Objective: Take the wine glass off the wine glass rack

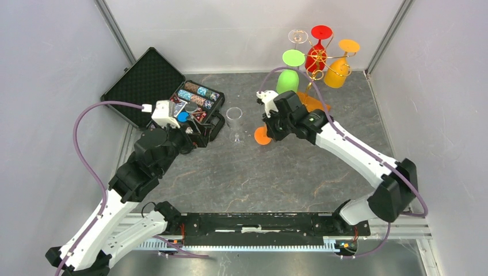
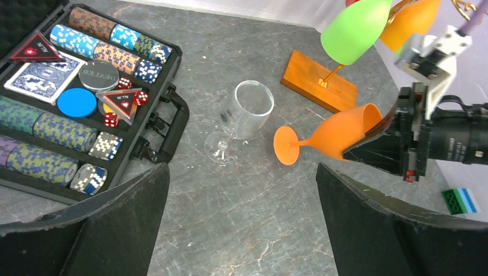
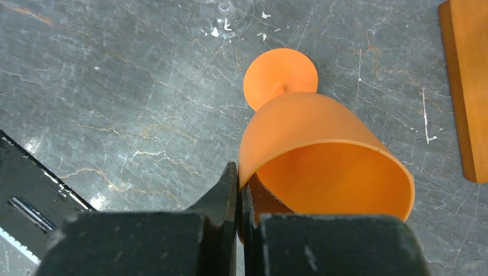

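Right gripper point(image 3: 237, 190) pinching the rim of the orange wine glass point(image 3: 311, 138) — tilted, off the wine glass rack point(image 2: 319, 80) and just in front of it; left gripper point(image 2: 241, 169) spread (idle). Risk: this thin rim grip slips — the glass topples against the clear glass point(image 2: 244, 112) just beyond, farther from the rack.

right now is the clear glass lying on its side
No, the clear glass stands upright on its foot, next to the tilted orange glass.

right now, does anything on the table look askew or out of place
Yes: the orange wine glass is steeply tilted, almost on its side, with the right gripper pinching its rim and its foot pointing towards the upright clear glass. Whether the foot touches the table is unclear. Nothing looks spilled or broken.
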{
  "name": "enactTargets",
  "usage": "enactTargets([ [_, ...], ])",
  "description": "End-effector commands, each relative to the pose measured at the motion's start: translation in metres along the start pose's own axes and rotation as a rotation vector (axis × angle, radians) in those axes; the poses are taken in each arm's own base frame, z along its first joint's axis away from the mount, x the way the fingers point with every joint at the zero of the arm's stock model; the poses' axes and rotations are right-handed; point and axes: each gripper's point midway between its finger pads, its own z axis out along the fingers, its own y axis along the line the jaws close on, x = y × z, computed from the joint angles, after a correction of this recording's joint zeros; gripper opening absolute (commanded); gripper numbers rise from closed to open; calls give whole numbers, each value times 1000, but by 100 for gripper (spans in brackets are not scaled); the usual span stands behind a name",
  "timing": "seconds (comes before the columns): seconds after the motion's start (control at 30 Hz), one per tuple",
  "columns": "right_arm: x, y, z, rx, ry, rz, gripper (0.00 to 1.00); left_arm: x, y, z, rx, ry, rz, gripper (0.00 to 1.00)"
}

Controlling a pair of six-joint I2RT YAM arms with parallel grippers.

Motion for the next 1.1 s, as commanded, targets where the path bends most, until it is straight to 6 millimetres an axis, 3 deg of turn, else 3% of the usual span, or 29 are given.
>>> enactTargets([
  [0.0, -17, 1, 6, 31, 4, -32, 0, 1, 7, 1, -17, 0, 96, 100],
  [0.2, -12, 10, 26, 30, 76, -52, 0, 7, 8, 2, -14, 15, 116, 100],
  [0.43, -6, 8, 43, 72, 152, -61, 0, 21, 12, 5, -15, 42, 120, 100],
  [0.67, -7, 6, 52, 103, 189, -70, 1, 22, 15, 4, -24, 36, 121, 100],
  [0.9, -7, 3, 60, 118, 219, -99, 13, 20, 17, 4, -32, 23, 113, 100],
  [1.07, -17, -4, 64, 160, 201, -107, 23, 18, 17, 2, -30, 13, 110, 100],
])
